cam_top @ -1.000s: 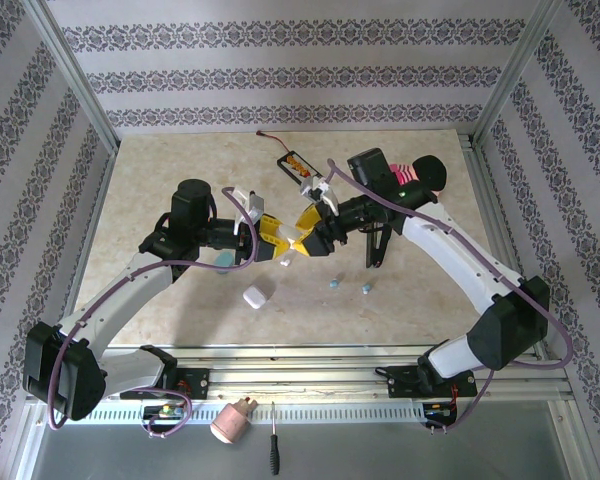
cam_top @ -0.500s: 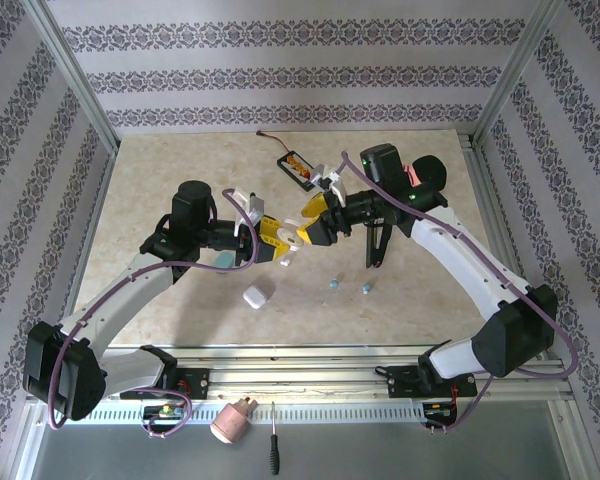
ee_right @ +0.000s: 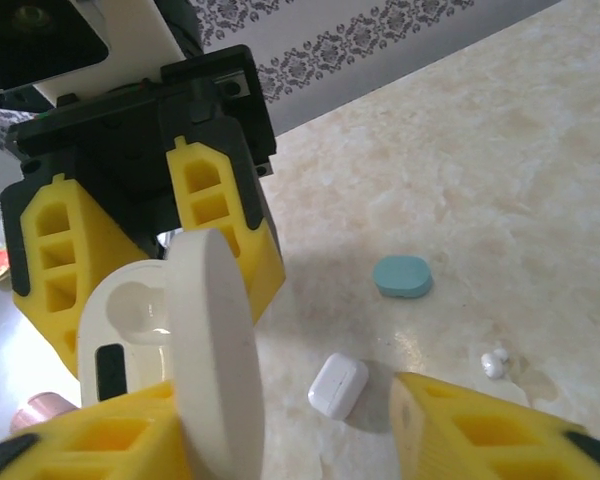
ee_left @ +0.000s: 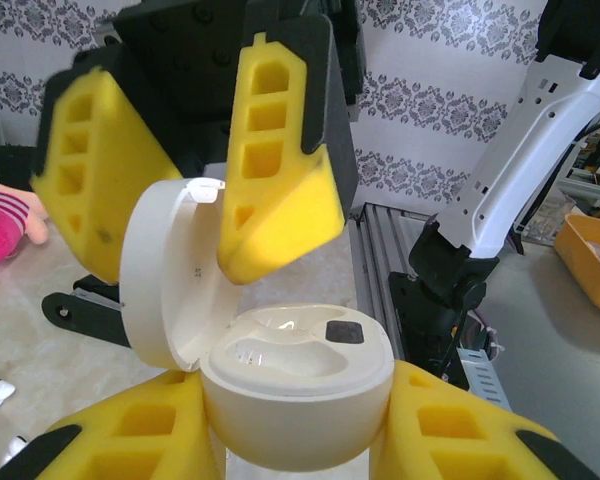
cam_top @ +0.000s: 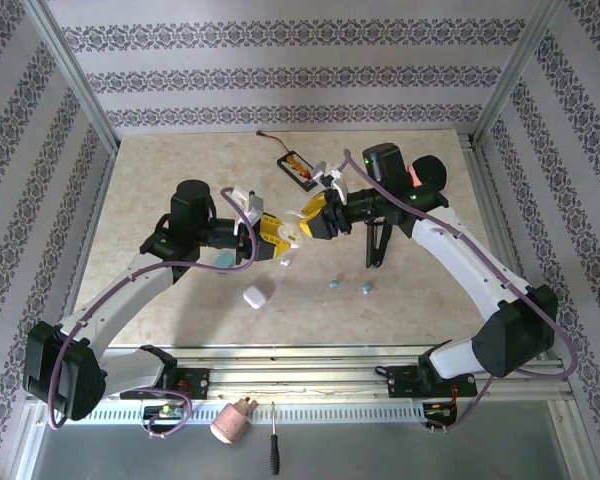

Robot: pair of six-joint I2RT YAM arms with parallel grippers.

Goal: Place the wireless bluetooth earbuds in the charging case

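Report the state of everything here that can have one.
left gripper, shut on the cream charging case.
cream charging case, lid open, wells look empty.
right gripper, open, jaws either side of the lid.
white case, closed.
light-blue case, closed.

in the middle of the top view, the left tool (cam_top: 276, 243) clamps the open case (cam_top: 290, 237) by its base, above the counter (cam_top: 180, 170). the right tool (cam_top: 312, 220) faces it from the upper right, fingers astride the raised lid, one standing clear of it. lower down on the counter lies a closed case (cam_top: 256, 296), with two earbuds (cam_top: 332, 284) to its right, near each other. a small tray (cam_top: 300, 168) sits further back, towards the top.
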